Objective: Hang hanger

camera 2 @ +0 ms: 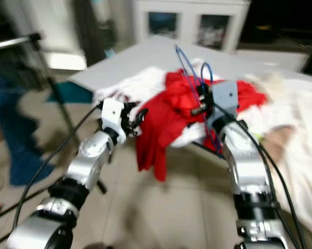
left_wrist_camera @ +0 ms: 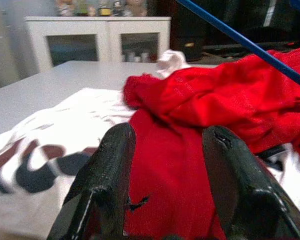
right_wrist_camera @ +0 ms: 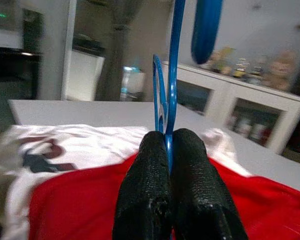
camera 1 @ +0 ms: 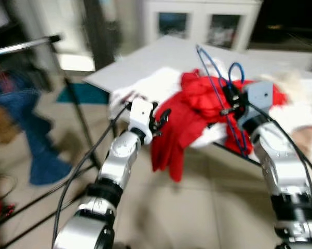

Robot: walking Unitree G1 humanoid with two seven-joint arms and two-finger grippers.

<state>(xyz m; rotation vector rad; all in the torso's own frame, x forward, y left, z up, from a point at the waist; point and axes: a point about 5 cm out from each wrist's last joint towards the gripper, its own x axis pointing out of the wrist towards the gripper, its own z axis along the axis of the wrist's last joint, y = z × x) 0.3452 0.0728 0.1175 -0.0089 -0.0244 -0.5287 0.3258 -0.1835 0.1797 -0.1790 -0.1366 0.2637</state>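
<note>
Right claw [camera 1: 229, 99] pinching thin blue wire hanger [camera 1: 218, 83], fingers pressed together on its wire, lifted clear above red fabric garment [camera 1: 189, 116] heaped on grey table [camera 1: 161, 54]; likely raised for carrying to metal clothes rail [camera 1: 21, 45], well apart. Left claw [camera 1: 160, 118] spread, empty, just beside red garment. Hanger slender, glossy, hooked top.

Open floor [camera 1: 197, 207] beside table [camera 1: 161, 57]; red garment [camera 1: 197, 104] draped over its edge.
</note>
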